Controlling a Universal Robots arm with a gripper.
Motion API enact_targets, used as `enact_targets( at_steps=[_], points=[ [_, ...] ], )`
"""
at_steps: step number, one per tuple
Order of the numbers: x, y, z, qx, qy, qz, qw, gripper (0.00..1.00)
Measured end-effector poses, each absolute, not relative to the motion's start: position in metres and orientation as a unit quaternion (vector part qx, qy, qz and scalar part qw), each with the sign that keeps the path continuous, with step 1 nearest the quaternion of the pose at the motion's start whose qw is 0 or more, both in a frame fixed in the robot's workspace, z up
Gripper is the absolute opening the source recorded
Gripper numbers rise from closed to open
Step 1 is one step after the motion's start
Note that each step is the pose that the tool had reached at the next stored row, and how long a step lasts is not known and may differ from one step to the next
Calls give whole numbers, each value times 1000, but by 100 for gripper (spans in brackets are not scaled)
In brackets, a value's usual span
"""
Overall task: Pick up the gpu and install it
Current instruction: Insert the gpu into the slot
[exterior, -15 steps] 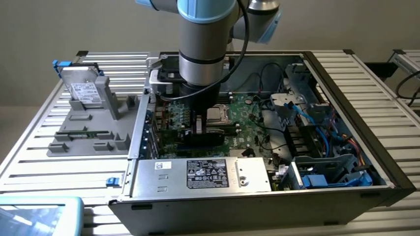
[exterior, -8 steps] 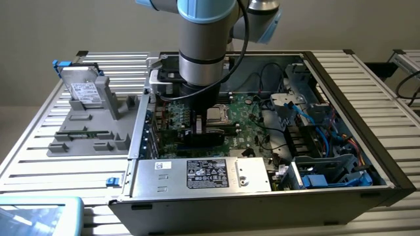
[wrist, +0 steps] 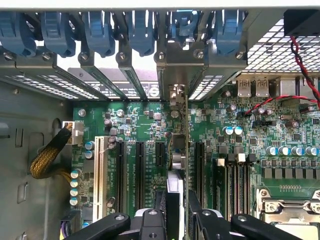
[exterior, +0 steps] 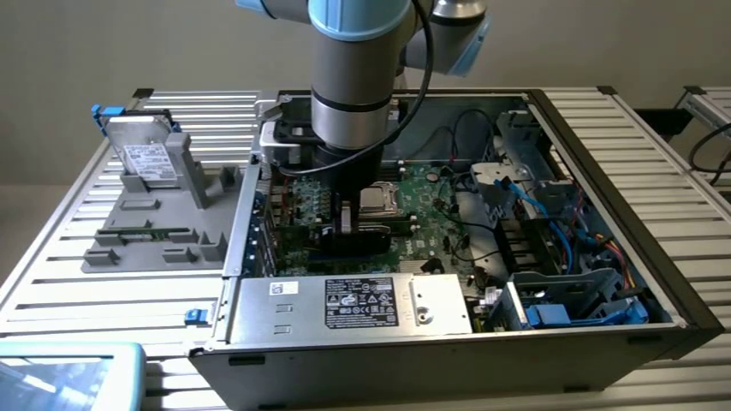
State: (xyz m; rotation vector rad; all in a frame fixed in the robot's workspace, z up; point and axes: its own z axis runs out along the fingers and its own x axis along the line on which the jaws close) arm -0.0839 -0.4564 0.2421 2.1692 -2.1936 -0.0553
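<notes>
Inside the open computer case (exterior: 594, 257), the gripper (wrist: 177, 212) has its fingers (wrist: 200, 215) closed on the gpu (wrist: 186, 150), standing edge-on over the motherboard (wrist: 145, 125) slots.

arm (exterior: 354, 77): silver-grey tube, light-blue joint caps, black band
cable (exterior: 427, 51): black, beside the tube
jaws: black, screw-headed links

You get soft, even light over the open computer case (exterior: 594, 342), its interior dimmer beneath the arm (exterior: 354, 94). In the wrist view, backlight glares white behind the blue clips (wrist: 100, 30), and the circuit board (wrist: 280, 135) stays sharp.
</notes>
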Motion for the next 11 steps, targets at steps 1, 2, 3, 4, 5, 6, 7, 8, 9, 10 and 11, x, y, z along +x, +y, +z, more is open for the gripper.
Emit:
enact_targets(
  at_steps=[1, 2, 3, 4, 5, 6, 7, 8, 9, 10, 11],
  points=[
    [-84, -456, 242, 703, -711, -18, 28, 28],
    [-84, -456, 242, 703, -711, -18, 28, 28],
    [-84, -456, 242, 703, -711, -18, 28, 28],
    [-84, -456, 242, 703, -711, -18, 28, 28],
    [-84, -456, 242, 703, -711, -18, 28, 28],
    [-84, -456, 241, 703, -711, -18, 28, 28],
    [-84, -456, 241, 703, -711, -18, 28, 28],
    [-84, -456, 241, 703, -711, -18, 28, 28],
    [-84, -456, 241, 703, -711, -18, 28, 28],
    [-84, -456, 241, 703, -711, -18, 28, 28],
    [-84, -456, 241, 703, -711, -18, 28, 28]
  ],
)
